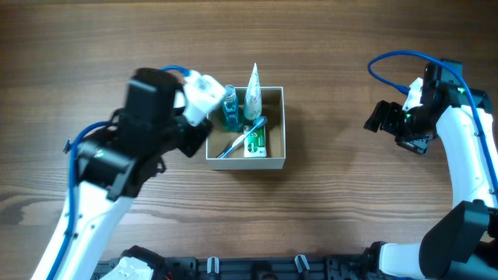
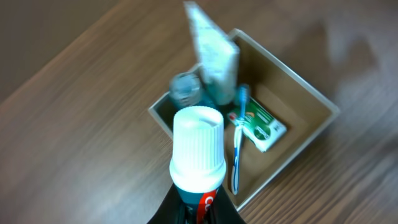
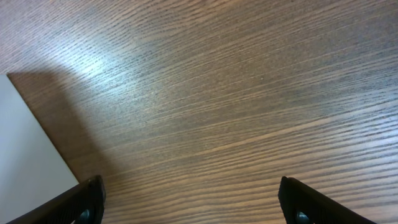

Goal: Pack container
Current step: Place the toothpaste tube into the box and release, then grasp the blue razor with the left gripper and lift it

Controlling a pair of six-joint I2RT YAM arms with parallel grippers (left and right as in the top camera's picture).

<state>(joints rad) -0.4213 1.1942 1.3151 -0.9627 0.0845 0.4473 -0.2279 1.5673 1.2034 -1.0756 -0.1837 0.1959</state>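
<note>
Beside container [image 1: 247, 163], left pincer's [image 2: 196, 210] tube [image 2: 198, 146], cap foremost

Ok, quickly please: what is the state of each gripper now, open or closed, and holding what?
Left gripper: closed on a tube with a white cap.
Right gripper: open, holding nothing.

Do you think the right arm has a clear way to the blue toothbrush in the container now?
Probably yes: the right gripper is open with bare table between it and the container, and the toothbrush lies uncovered. The left gripper, holding a white-capped tube, crowds only the far side.
</note>
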